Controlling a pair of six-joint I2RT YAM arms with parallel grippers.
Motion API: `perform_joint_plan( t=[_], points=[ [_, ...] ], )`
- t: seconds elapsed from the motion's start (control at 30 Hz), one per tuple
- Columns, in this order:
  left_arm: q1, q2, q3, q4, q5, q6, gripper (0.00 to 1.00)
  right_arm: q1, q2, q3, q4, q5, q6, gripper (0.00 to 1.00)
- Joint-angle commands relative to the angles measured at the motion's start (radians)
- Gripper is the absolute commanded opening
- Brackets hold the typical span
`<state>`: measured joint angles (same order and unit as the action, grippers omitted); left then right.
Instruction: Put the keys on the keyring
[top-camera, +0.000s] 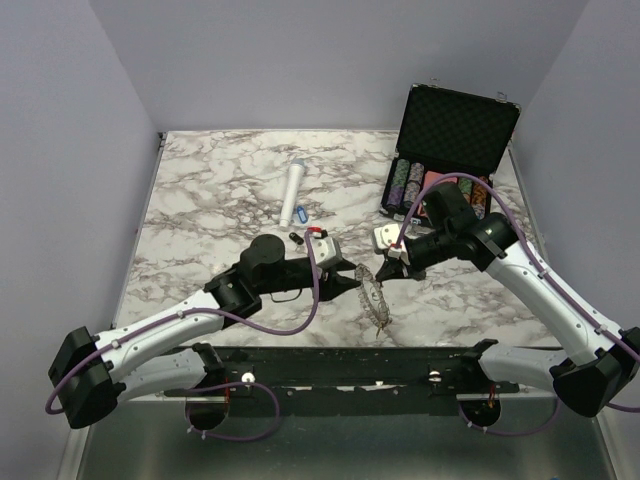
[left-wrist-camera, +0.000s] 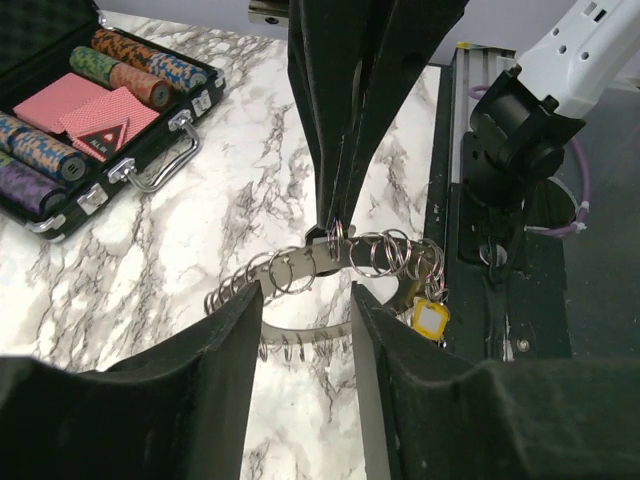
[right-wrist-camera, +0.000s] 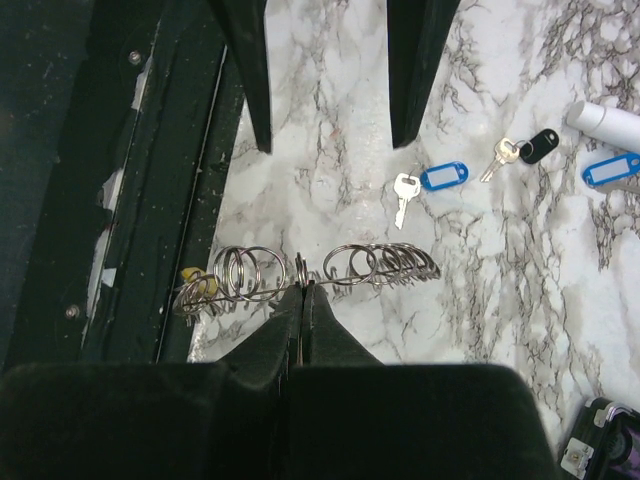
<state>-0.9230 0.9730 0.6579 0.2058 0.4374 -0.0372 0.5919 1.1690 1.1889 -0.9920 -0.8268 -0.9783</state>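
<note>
The keyring (left-wrist-camera: 300, 331) is a flat grey toothed band hung with several small split rings. It is held on edge well above the marble near the table's front. My right gripper (right-wrist-camera: 303, 288) is shut on its upper rim, its fingers (left-wrist-camera: 340, 150) reaching down in the left wrist view. A yellow-tagged key (left-wrist-camera: 432, 320) hangs on the ring. My left gripper (left-wrist-camera: 305, 290) is open and faces the ring without touching it. Loose on the marble lie a blue-tagged key (right-wrist-camera: 443, 177), a black-tagged key (right-wrist-camera: 540, 145) and another blue tag (right-wrist-camera: 610, 168).
A white cylinder (top-camera: 292, 193) lies mid-table by the loose keys. An open black case (top-camera: 450, 150) of poker chips and cards stands at the back right. The arms' black mounting rail (top-camera: 350, 365) runs along the near edge, just in front of the keyring.
</note>
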Motion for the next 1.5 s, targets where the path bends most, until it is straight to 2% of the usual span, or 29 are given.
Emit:
perform_joint_plan(
  t=[0.0, 0.17, 0.37, 0.8, 1.27, 1.37, 1.47],
  points=[
    [0.0, 0.075, 0.057, 0.105, 0.104, 0.008, 0.46, 0.003, -0.009, 0.015, -0.014, -0.005, -0.017, 0.0],
    [-0.01, 0.113, 0.055, 0.181, 0.145, -0.024, 0.42, 0.003, -0.014, 0.003, -0.004, -0.008, -0.002, 0.0],
    [-0.033, 0.151, 0.059, 0.196, 0.129, -0.038, 0.4, 0.003, -0.02, -0.011, 0.012, -0.02, 0.023, 0.0],
    [-0.046, 0.179, 0.086, 0.106, 0.035, 0.019, 0.3, 0.003, -0.02, -0.012, 0.03, -0.037, 0.056, 0.0],
    [-0.046, 0.205, 0.091, 0.081, 0.029, 0.023, 0.29, 0.003, -0.02, -0.008, 0.041, -0.047, 0.082, 0.0],
    [-0.046, 0.21, 0.098, 0.081, 0.034, 0.023, 0.22, 0.003, -0.019, -0.014, 0.042, -0.051, 0.086, 0.0],
    [-0.046, 0.216, 0.109, 0.064, 0.047, 0.028, 0.08, 0.003, -0.023, -0.017, 0.042, -0.052, 0.087, 0.0]
  ],
)
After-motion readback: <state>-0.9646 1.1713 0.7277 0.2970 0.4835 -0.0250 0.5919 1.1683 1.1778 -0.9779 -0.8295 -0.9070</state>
